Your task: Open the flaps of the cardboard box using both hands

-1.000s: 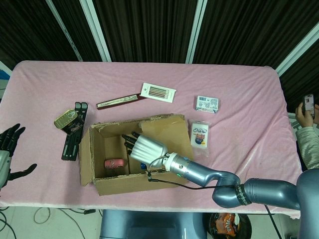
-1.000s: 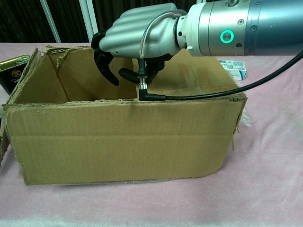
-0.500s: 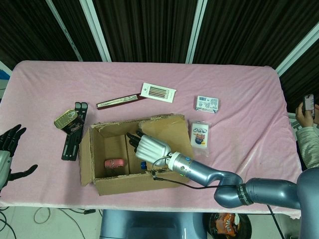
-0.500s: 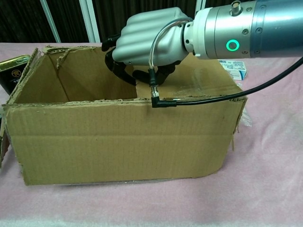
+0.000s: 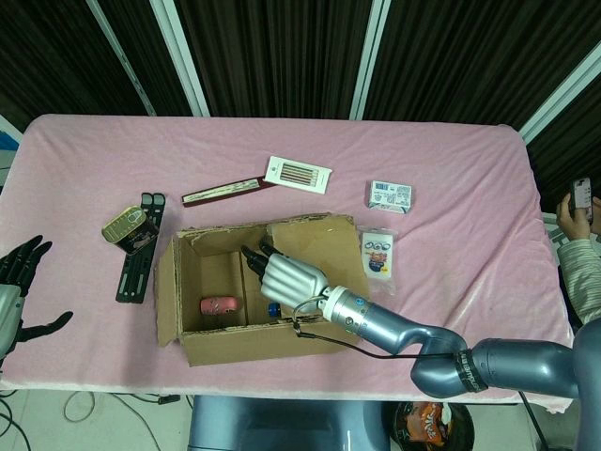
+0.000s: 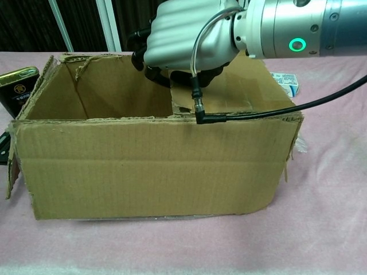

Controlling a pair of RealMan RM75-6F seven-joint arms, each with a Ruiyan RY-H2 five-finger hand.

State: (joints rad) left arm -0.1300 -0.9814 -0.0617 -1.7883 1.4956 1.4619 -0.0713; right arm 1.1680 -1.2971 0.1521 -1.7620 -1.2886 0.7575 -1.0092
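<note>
Reaching deeper over the cardboard box (image 5: 254,291) at the table's (image 5: 451,169) near edge, the right hand (image 5: 289,279) presses curled fingers (image 6: 150,73) against the right flap, still lying over the box's right part, while the left hand (image 5: 17,291) idles, fingers spread.

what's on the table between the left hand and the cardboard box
In the head view, a black folded stand with a gold tin lies between the left hand and the cardboard box.
</note>
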